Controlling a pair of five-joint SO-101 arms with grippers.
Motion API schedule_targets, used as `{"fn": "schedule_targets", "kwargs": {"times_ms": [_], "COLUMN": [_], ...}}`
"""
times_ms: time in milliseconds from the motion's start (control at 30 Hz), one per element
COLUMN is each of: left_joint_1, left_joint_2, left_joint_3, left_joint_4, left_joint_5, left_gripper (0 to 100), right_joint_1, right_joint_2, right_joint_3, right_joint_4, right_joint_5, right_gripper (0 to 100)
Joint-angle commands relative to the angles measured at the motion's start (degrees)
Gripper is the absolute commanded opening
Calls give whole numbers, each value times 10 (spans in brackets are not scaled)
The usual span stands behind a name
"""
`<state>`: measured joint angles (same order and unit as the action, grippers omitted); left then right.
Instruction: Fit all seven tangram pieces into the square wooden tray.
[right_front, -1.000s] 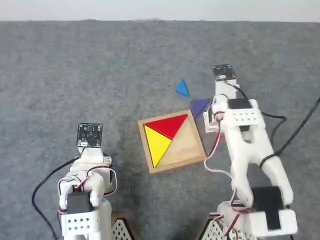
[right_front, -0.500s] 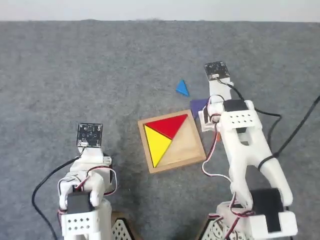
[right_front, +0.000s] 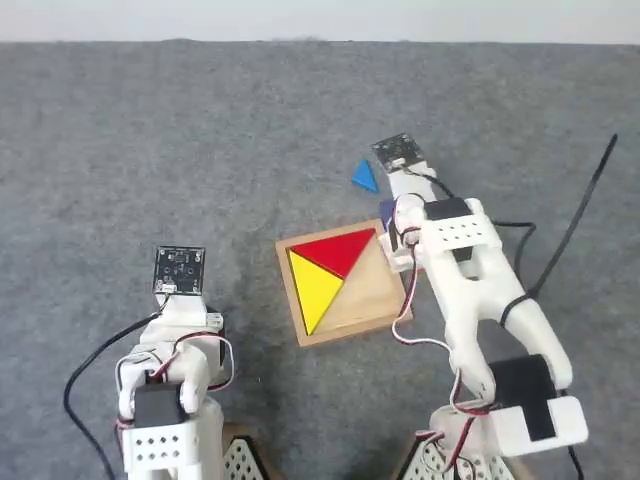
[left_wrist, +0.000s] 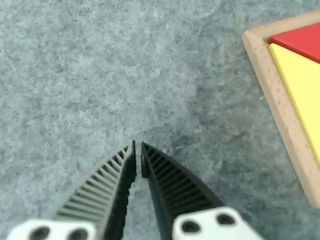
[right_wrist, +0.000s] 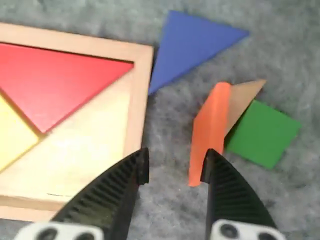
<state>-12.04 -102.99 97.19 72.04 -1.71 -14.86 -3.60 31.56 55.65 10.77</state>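
Right jaws parted beside orange piece (right_wrist: 210, 130); left jaws closed

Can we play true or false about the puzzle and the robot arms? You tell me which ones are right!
1. The red triangle lies in the wooden tray. True.
2. The yellow triangle lies on the mat outside the tray. False: it sits in the tray, right beside the red triangle.
3. The right gripper is open. True.
4. The green square is in the tray. False: it lies on the grey mat outside the tray, next to the orange piece.
5. The left gripper holds a puzzle piece. False: it is shut on nothing, over bare mat.
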Motion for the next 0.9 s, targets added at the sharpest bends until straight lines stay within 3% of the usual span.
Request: {"fn": "schedule_targets", "kwargs": {"times_ms": [0, 400, 800, 867], "left_joint_1": [-1, -1, -1, -1], "left_joint_2": [-11, -11, -11, -11], "left_joint_3": [-7, -7, -7, -7], "left_joint_4": [2, 2, 2, 2], "left_joint_5": [10, 10, 10, 10], "left_gripper": [18, 18, 18, 18], "right_joint_1": [7, 59, 32, 29], "right_joint_2": [10, 107, 114, 114], "right_joint_3": [-33, -81, -78, -76], "right_joint_4": [-9, -18, -19, -18], "right_joint_5": [11, 35, 42, 73], "right_gripper": [180, 180, 184, 181]}}
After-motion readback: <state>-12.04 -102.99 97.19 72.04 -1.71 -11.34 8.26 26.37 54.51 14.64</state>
